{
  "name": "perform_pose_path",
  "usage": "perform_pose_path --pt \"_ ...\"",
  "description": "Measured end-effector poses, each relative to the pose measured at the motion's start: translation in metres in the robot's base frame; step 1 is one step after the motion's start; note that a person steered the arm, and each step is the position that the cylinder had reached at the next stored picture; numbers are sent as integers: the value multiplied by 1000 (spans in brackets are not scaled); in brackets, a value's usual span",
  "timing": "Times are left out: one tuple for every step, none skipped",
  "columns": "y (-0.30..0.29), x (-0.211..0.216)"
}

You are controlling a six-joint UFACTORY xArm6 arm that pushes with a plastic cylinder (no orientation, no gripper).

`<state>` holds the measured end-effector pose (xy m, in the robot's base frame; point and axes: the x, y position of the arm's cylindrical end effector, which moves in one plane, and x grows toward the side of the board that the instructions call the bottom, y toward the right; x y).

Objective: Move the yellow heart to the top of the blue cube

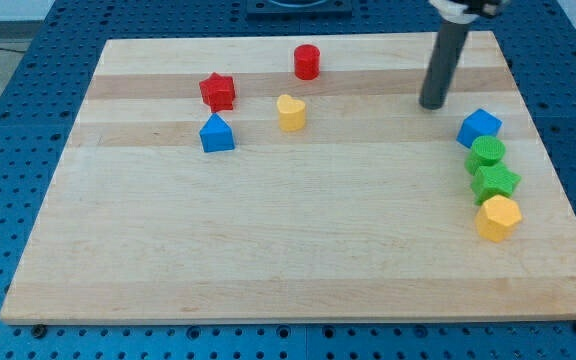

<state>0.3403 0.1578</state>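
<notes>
The yellow heart [290, 113] lies on the wooden board [268, 230] above its middle, toward the view's top. The blue cube [479, 127] sits near the view's right edge. My tip [432, 104] rests on the board just left of and slightly above the blue cube, a small gap apart from it. The tip is far to the right of the yellow heart.
A red cylinder [307, 62] stands above the heart. A red star [217, 91] and a blue pointed block [216, 133] lie to the heart's left. Below the blue cube, in a column, sit a green cylinder [487, 153], a green star [495, 182] and a yellow hexagon [498, 217].
</notes>
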Motion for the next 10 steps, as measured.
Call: perform_pose_path --pt "-45 40" --pt "-104 82" --pt "-182 77" --pt "-216 52" --pt "-214 33" --pt "-200 21" --pt "-168 20" --pt "-132 20" --pt "-112 20" --pt "-94 15"
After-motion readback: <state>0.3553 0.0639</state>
